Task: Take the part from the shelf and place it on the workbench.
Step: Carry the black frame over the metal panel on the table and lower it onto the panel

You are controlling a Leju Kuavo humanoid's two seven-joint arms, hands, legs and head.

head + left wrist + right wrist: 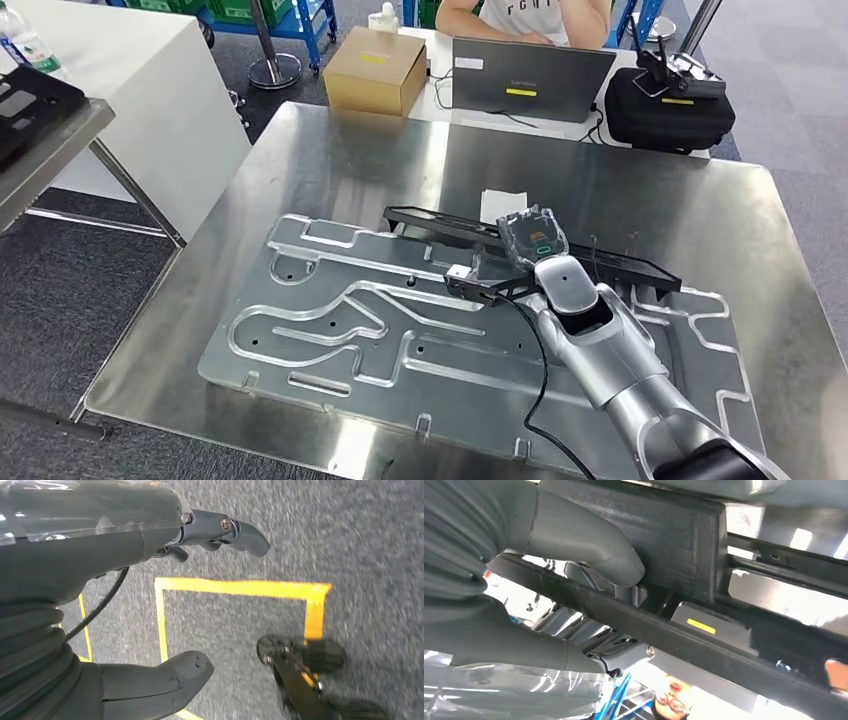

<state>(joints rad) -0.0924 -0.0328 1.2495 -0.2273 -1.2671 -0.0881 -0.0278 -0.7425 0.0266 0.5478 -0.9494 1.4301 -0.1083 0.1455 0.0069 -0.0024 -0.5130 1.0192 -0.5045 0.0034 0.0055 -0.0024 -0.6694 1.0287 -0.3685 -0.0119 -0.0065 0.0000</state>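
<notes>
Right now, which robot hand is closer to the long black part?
The right. The right hand grips the black part over the workbench; the left hand hangs over the floor, away from it.

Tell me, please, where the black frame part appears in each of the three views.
Head view: black frame part lies across the workbench, right hand gripping it.
Left wrist view: not in it.
Right wrist view: its bars cross the picture.
Shared landmark: the right hand.

A steel workbench [700,215] carries a large grooved metal plate [400,330] lying flat across its near half. A white paper slip [497,204] lies on the bench just beyond the plate, near the middle.
</notes>
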